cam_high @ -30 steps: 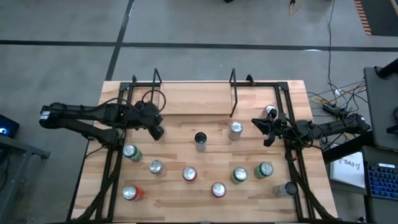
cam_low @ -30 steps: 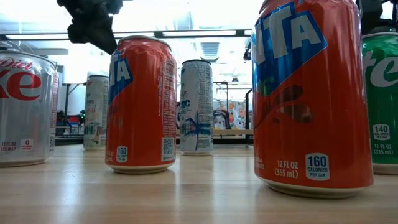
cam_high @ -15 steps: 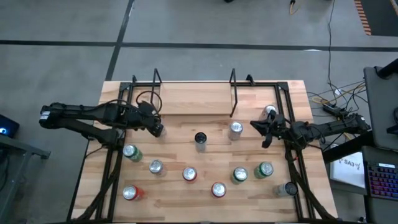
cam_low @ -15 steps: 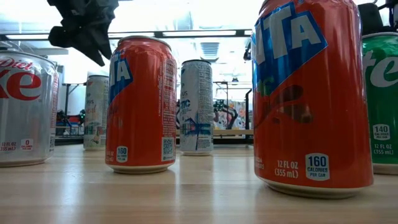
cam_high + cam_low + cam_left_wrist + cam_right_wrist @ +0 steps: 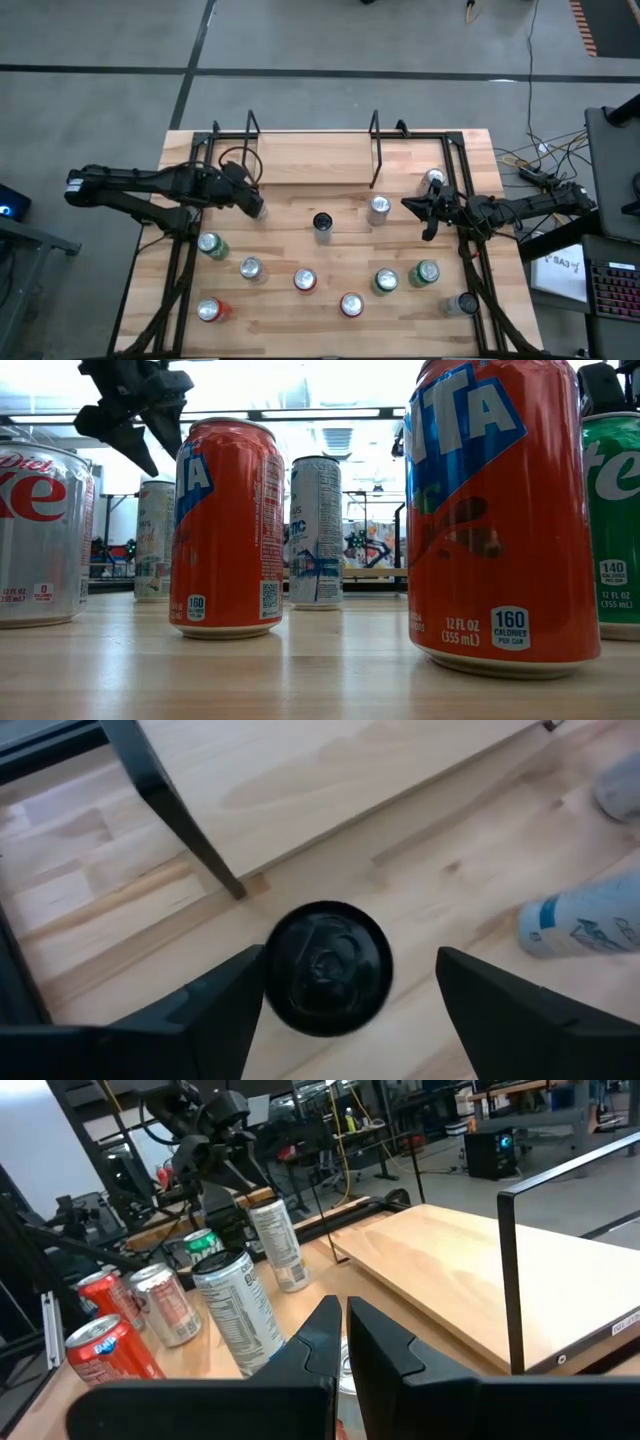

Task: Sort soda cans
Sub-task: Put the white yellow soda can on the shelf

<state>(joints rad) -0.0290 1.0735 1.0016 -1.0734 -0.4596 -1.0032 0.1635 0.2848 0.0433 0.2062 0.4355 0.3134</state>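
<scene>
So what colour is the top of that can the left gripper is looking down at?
Black. The black-topped can shows best in the left wrist view, framed between the open left gripper fingers.

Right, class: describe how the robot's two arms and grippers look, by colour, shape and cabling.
Both arms are dark and slender. The left gripper and right gripper each end in two tapering dark fingers. A dark cable loops above the left arm's wrist. No markings are legible.

Robotics lab: metal racks [image 5: 100, 1140], cables [image 5: 530, 160], concrete floor [image 5: 330, 50]
</scene>
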